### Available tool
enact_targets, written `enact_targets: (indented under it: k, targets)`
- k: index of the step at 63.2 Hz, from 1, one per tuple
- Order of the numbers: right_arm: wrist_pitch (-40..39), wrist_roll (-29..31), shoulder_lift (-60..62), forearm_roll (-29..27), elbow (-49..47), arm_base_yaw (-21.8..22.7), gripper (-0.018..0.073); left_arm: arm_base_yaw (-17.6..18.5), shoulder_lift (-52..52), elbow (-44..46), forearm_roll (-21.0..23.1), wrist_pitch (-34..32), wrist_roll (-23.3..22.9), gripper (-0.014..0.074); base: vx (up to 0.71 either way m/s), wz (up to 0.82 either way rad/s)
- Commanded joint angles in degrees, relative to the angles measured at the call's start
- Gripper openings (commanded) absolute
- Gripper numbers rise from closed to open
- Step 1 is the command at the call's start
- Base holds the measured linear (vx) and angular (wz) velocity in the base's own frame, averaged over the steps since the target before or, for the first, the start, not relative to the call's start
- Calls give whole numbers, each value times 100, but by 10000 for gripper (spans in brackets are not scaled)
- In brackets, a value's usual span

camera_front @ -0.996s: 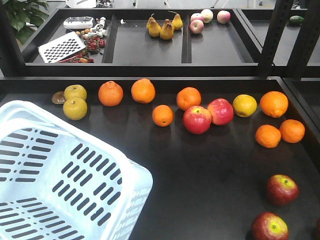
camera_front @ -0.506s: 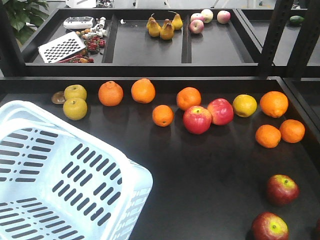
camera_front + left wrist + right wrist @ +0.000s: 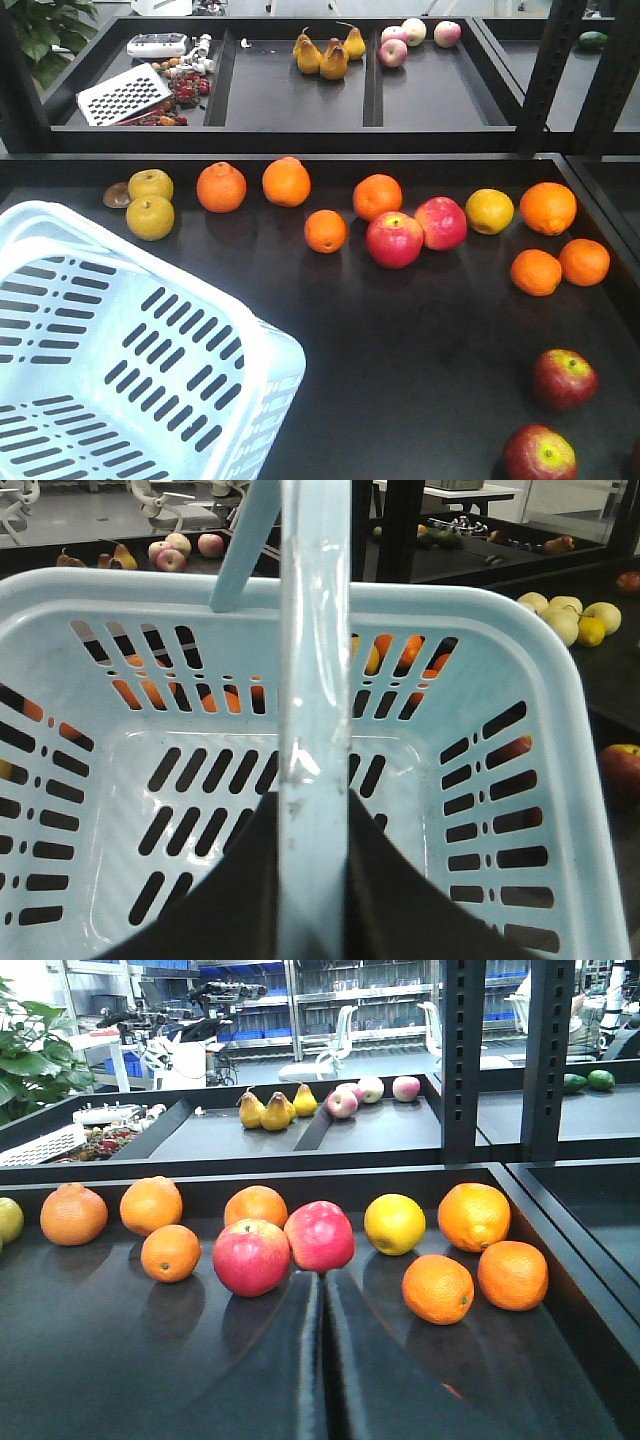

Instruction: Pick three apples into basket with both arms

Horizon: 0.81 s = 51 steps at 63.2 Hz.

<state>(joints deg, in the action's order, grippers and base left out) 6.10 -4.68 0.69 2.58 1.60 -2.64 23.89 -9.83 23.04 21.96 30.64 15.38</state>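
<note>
Apples, front-facing view. Two dark maroon apples, the farther apple [image 3: 563, 379] and the nearer apple [image 3: 540, 453], lie on the black table [image 3: 420, 340]. Both are outside the basket [image 3: 60, 225] and well apart from its right side. The pale blue basket sits tilted. Beyond its far right corner, two pink-red apples [image 3: 394, 239] touch each other among a loose row of oranges [image 3: 287, 181]. Two yellow-green fruits [image 3: 150, 217] lie just past the basket's far rim.

Left wrist view. I look down into the basket, whose swing handle [image 3: 315, 680] runs straight up the middle. My left gripper [image 3: 313, 815] has its jaws closed on that handle, with black fingers [image 3: 230, 910] pressed against either side. Oranges show through the slots of the basket's far wall. One maroon apple [image 3: 622, 772] rests on the table beyond the basket's right wall.

Right wrist view. My right gripper [image 3: 322, 1290] has its jaws drawn together to a thin slit, with nothing held between the dark fingers [image 3: 270, 1360]. The pink-red apples sit just ahead of the fingertips. A yellow fruit [image 3: 395, 1223] and further oranges lie beside them.
</note>
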Motion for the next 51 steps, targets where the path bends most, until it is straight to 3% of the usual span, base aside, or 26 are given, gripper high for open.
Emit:
enact_targets:
  k: [1,32,39,51]
  targets:
    - [-390,30,74,56,80,38,-4,-7,-66,159,122,-613,-33,-6,0,0]
    - [-390,30,74,56,80,38,-4,-7,-66,159,122,-607,-33,-6,0,0]
    - [-390,30,74,56,80,38,-4,-7,-66,159,381,-612,-87,-6,0,0]
    - [-390,30,74,56,80,38,-4,-7,-66,159,422,-612,-87,-6,0,0]
